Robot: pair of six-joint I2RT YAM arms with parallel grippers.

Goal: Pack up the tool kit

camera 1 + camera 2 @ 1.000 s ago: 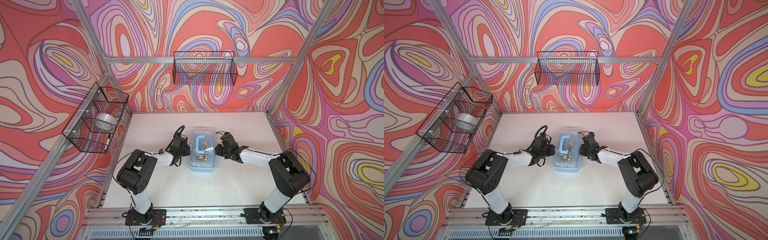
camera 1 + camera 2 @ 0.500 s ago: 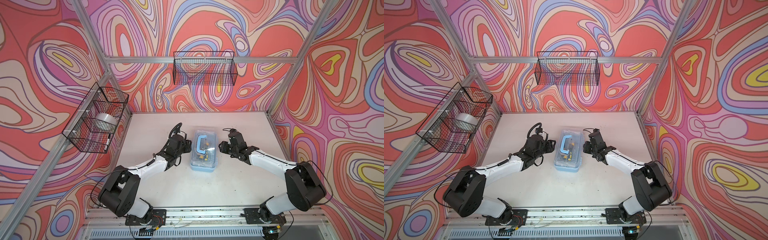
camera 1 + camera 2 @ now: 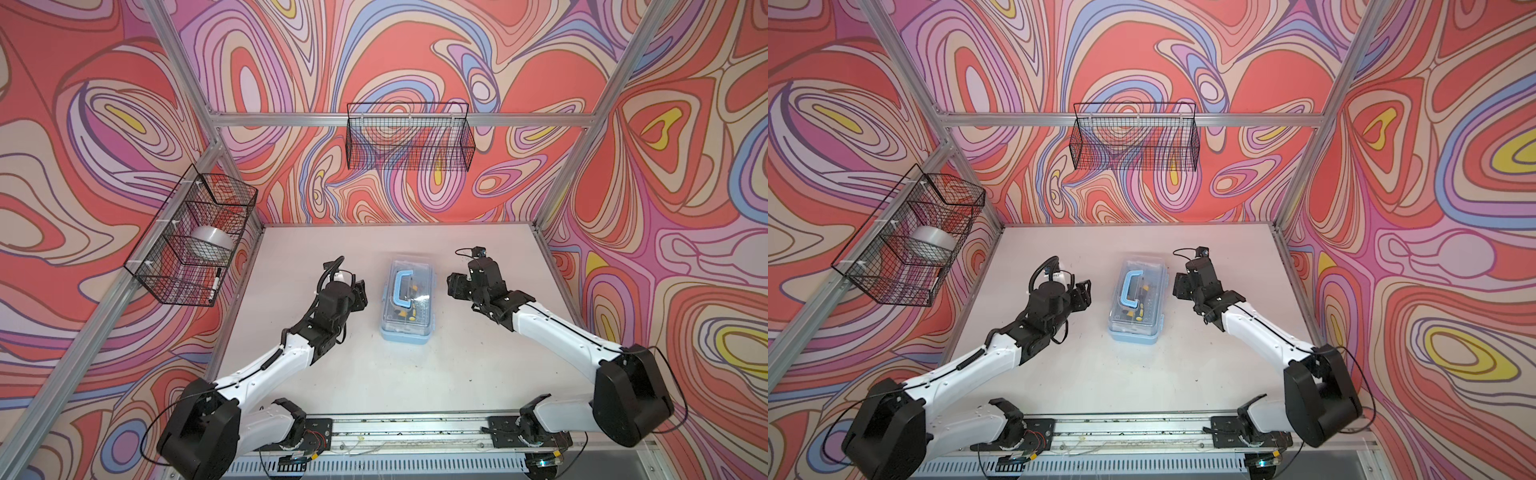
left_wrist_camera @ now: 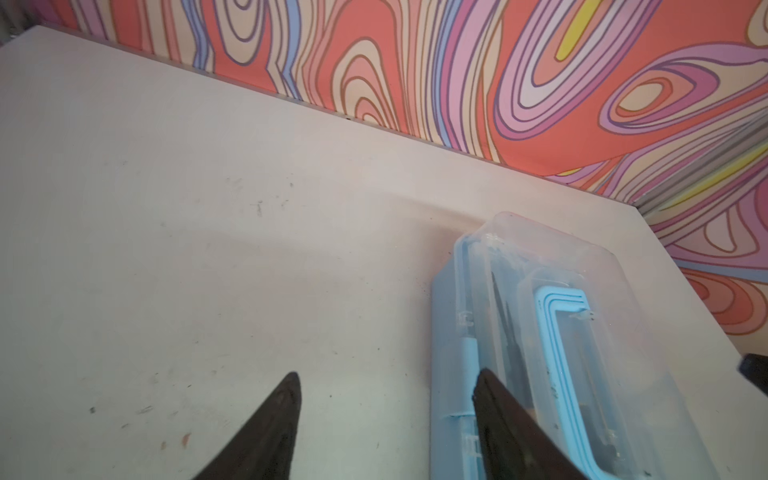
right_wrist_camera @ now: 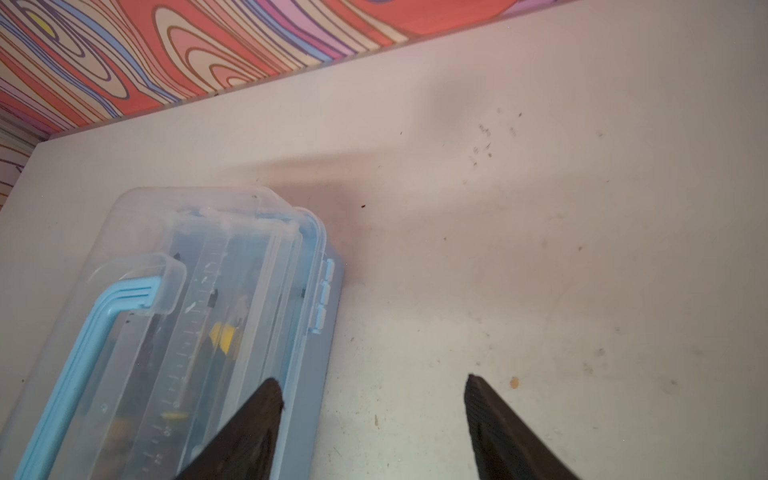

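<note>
The tool kit (image 3: 408, 322) (image 3: 1136, 320) lies in the middle of the white table, a light-blue case with its clear lid down and a blue handle (image 3: 400, 287) on top. Yellow and black tools show through the lid (image 5: 224, 338). My left gripper (image 3: 360, 293) (image 3: 1084, 293) hovers just left of the case, open and empty. My right gripper (image 3: 454, 286) (image 3: 1179, 286) hovers just right of it, also open and empty. In each wrist view the case (image 4: 557, 345) (image 5: 187, 316) sits beside the open gripper (image 4: 386, 376) (image 5: 370, 380), apart from the fingers.
A black wire basket (image 3: 409, 141) hangs on the back wall. Another wire basket (image 3: 166, 266) on the left wall holds a tape roll (image 3: 210, 243) and a marker (image 3: 216, 284). Aluminium frame posts stand at the table's (image 3: 457, 365) back corners.
Both grippers have drawn back from the case's sides and opened wider. Both arms have lifted their grippers higher. The case has stayed in place.
</note>
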